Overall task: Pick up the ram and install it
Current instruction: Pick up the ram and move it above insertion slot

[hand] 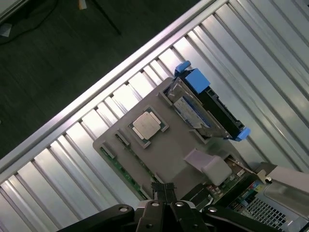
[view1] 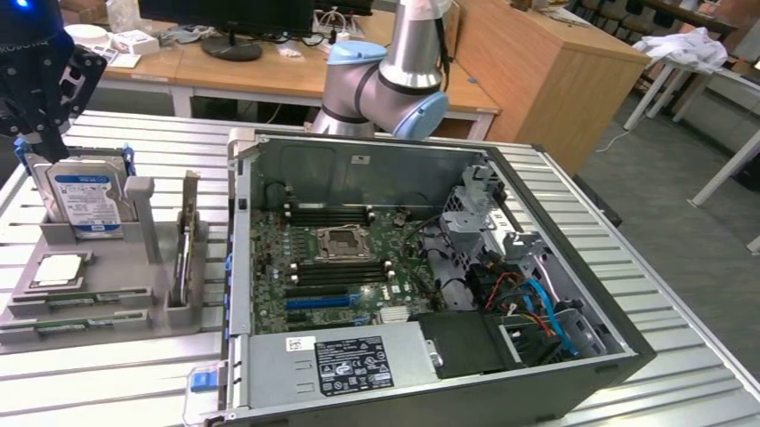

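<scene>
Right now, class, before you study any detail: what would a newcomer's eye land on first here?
The open computer case dominates the table's middle, green motherboard exposed. At the exterior view's left, a grey holder carries an upright hard drive, a silver processor chip and the ram; the shut gripper hangs above the holder.

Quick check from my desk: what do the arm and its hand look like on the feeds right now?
The arm is a silver metal tube with rounded grey joints capped in light blue. The hand is black, with slim linked fingers pinned by silver bolts. Its body carries white lettering and a blue glow at the top.
</scene>
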You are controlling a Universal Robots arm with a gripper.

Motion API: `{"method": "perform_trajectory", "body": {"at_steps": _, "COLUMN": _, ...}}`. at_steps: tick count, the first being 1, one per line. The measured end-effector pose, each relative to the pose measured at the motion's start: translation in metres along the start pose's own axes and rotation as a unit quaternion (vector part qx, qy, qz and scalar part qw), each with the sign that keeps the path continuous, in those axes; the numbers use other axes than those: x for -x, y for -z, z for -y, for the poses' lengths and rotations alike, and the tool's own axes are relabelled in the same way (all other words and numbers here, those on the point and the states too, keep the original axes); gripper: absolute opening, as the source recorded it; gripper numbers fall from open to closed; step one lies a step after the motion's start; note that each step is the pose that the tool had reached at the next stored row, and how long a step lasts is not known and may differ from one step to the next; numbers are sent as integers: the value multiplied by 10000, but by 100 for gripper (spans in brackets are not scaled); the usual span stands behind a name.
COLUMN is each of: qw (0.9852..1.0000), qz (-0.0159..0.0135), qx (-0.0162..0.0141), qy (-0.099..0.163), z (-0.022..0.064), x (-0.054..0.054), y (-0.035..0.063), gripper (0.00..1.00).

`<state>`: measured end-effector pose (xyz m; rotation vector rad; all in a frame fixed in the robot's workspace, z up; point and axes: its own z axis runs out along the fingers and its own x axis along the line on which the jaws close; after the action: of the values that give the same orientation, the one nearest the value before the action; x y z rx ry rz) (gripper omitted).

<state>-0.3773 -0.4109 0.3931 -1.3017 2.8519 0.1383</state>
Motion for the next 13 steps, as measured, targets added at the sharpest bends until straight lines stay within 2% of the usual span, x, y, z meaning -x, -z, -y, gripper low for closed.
{"method": "perform_trajectory", "body": {"at_steps": 7, "qw": 10000, "qz": -1, "qx": 1, "qy": 10, "z": 0, "x": 0, "y": 0, "gripper": 11}}
{"method": "perform_trajectory", "body": {"at_steps": 13, "qw": 9989, "qz": -37, "qx": 19, "qy": 468, "z": 0, "x": 0, "y": -1, "gripper": 11}}
